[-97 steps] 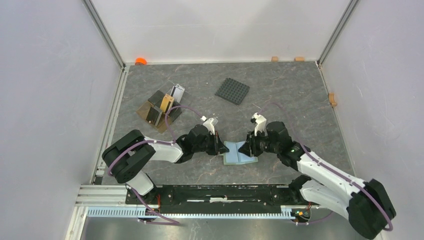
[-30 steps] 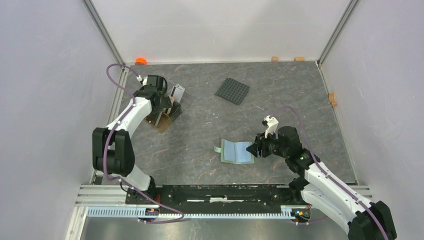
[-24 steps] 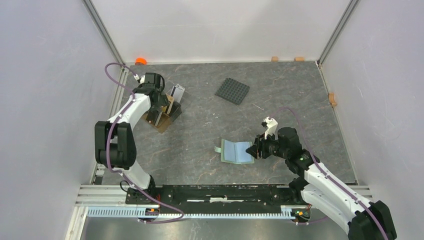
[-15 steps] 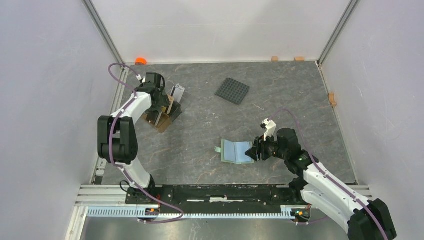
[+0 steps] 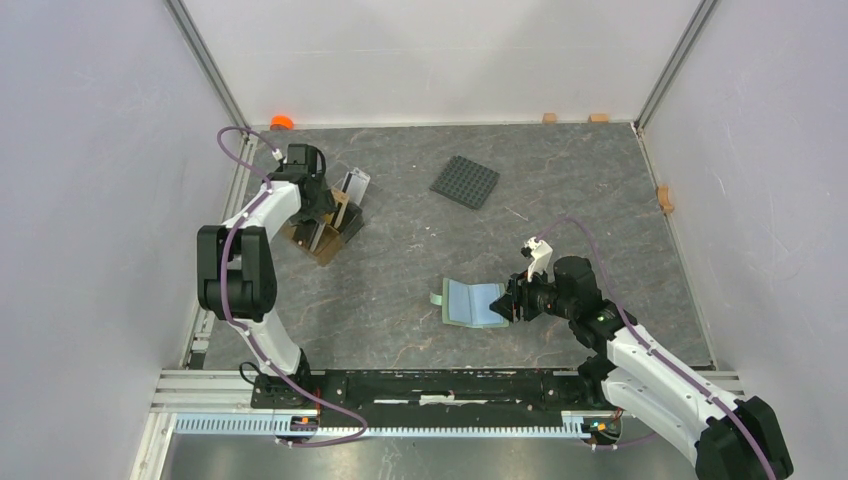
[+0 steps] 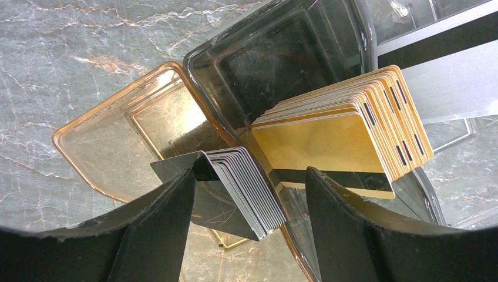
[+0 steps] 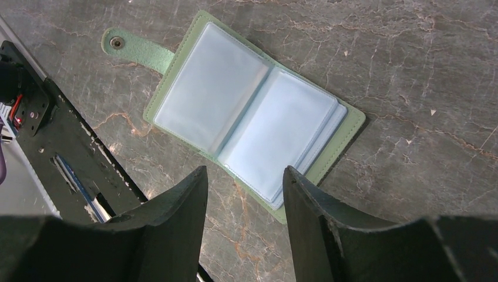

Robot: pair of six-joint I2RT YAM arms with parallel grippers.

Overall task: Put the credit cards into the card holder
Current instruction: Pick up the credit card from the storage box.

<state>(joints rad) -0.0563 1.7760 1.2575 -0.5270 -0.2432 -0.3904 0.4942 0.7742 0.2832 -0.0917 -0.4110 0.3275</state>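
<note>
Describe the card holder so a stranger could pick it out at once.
On the grey marbled table, look near the front middle, right in front of the right gripper. The card holder lies open flat there. It has a pale green cover with a snap tab and light blue sleeves, unlike the black studded plate farther back.

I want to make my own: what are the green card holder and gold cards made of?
The card holder looks like matte faux leather outside, with frosted, milky plastic sleeves inside. The gold cards look like stiff plastic, shiny metallic finish, thin stacked edges.

Bare tabletop (image 7: 411,59) rings the card holder (image 7: 252,117); packed credit cards (image 6: 329,141) crowd the tray (image 6: 100,135).
</note>
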